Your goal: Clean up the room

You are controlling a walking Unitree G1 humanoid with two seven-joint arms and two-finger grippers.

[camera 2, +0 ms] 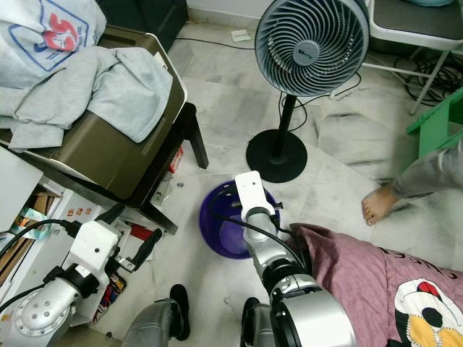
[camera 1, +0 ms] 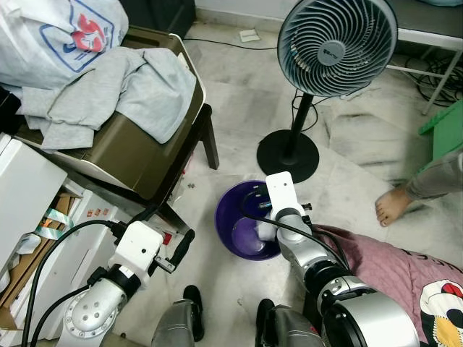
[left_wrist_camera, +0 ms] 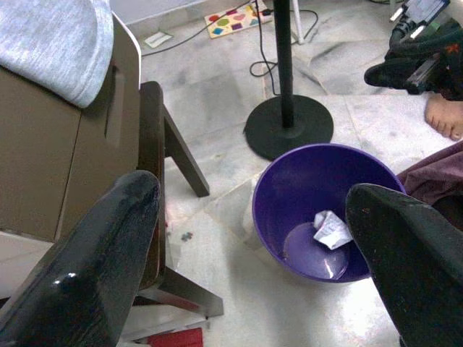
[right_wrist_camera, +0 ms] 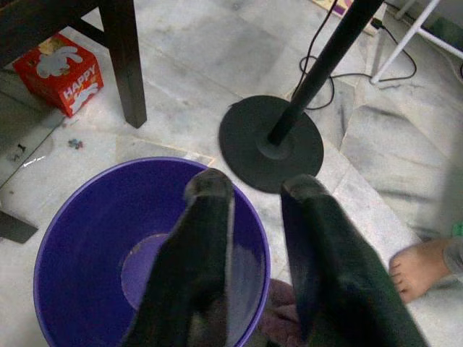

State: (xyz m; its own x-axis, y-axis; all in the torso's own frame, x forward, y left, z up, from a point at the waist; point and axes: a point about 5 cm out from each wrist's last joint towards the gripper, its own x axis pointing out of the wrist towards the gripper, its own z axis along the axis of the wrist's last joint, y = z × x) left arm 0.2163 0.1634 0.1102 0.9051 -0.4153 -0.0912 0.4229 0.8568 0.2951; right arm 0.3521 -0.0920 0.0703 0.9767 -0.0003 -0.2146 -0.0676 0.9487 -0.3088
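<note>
Marble floor (camera 1: 239,108) is all around me, pale and a bit dusty. Right below me sits a purple bucket (camera 1: 233,235), near the black base of a standing fan (camera 1: 338,45). My right hand (right_wrist_camera: 253,217) hangs over the bucket's rim with its two fingers a little apart and nothing between them. My left hand (left_wrist_camera: 253,238) waits off to the side, near the dark wooden stool leg (left_wrist_camera: 177,148), with its fingers spread wide and empty.

One crumpled bit of white paper (left_wrist_camera: 331,228) lies at the bottom of the bucket, so I think that piece of rubbish is done. Lots is left, though. Grey clothes (camera 1: 108,90) are piled on a brown box (camera 1: 137,155), a red tissue box (right_wrist_camera: 59,72) sits on the floor under the stool, and a pink cloth (camera 2: 362,278) lies just beside the bucket. Someone's bare foot (camera 1: 394,204) is nearby, so I should be careful.
</note>
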